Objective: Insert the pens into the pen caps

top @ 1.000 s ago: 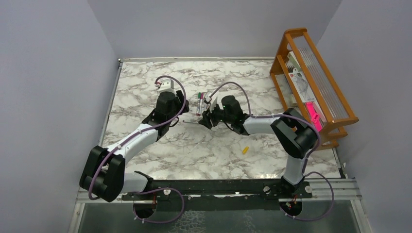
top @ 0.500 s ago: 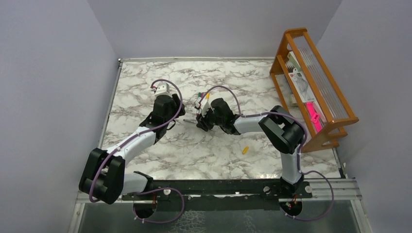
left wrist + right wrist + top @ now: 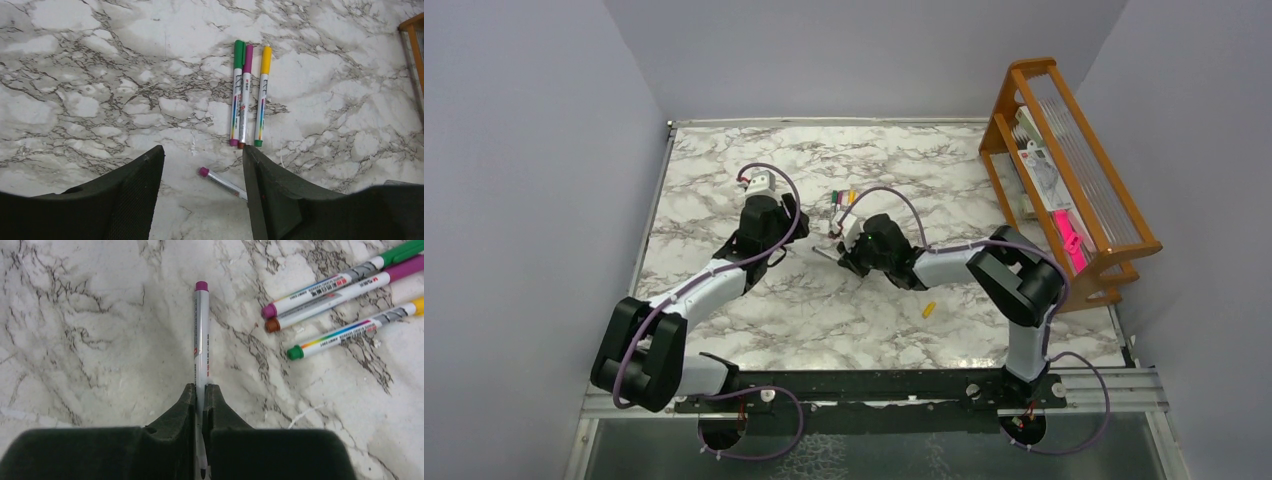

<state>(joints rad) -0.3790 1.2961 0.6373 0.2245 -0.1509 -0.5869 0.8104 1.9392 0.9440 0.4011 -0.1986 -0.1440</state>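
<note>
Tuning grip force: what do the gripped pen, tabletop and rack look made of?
Pen: probably plastic; smooth silvery-white barrel with print, faint sheen, magenta end.
Tabletop: marble-patterned, white with grey veins; the flat, low-gloss look suggests laminate or film, real stone not excluded.
Rack: orange-brown frame looks like varnished wood; its clear slats may be acrylic, too small to tell.

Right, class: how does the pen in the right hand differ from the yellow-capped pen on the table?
The held pen is pinched in the right hand; the yellow-capped pen lies free. The held pen's end plug is magenta, the yellow-capped pen's green. Both have pale printed barrels.
</note>
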